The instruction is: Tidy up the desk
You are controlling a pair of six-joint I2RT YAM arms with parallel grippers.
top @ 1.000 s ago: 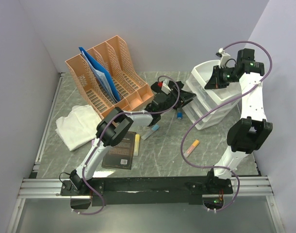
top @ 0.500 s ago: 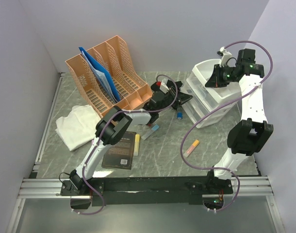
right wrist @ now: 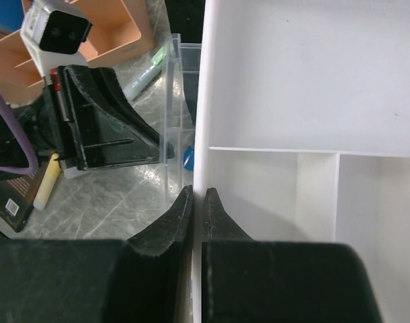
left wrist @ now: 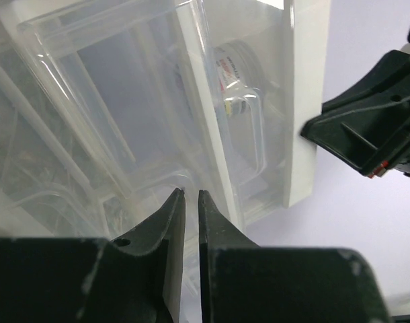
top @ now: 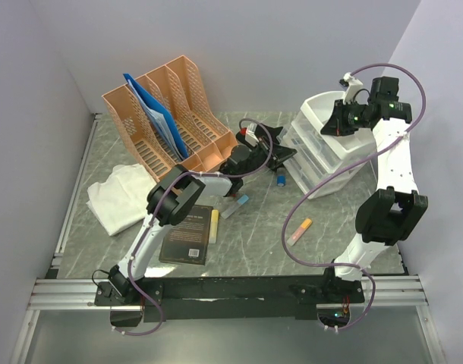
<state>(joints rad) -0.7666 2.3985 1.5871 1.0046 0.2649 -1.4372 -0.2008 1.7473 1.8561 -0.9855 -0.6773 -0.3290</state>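
Over the last second my left claw [left wrist: 189, 195] had drawn back toward the left, and the clear drawer [left wrist: 124, 101] had come a little way out with it. The right claw [right wrist: 197, 192] had hardly shifted. The left fingers stood almost together, pinched on the drawer's curved front lip. Through the clear plastic I could make out a small labelled bottle [left wrist: 235, 67] inside. The right claw was closed over the white top rim of the drawer unit [right wrist: 292, 67], one finger inside the tray and one outside.

The unit stood at the far right of the desk [top: 254, 243], whose grey-green marble top filled the view above the arm bases. Just left of the unit lay a small blue item [top: 280, 180]. Nearer me were a blue-capped marker [top: 234, 206], an orange marker [top: 298, 231] and a dark book [top: 187, 239] with a yellow marker [top: 214, 226] on its right edge. At the far left stood a peach file rack [top: 190, 83] holding a blue folder [top: 155, 114], with a white cloth [top: 121, 197] beside it.
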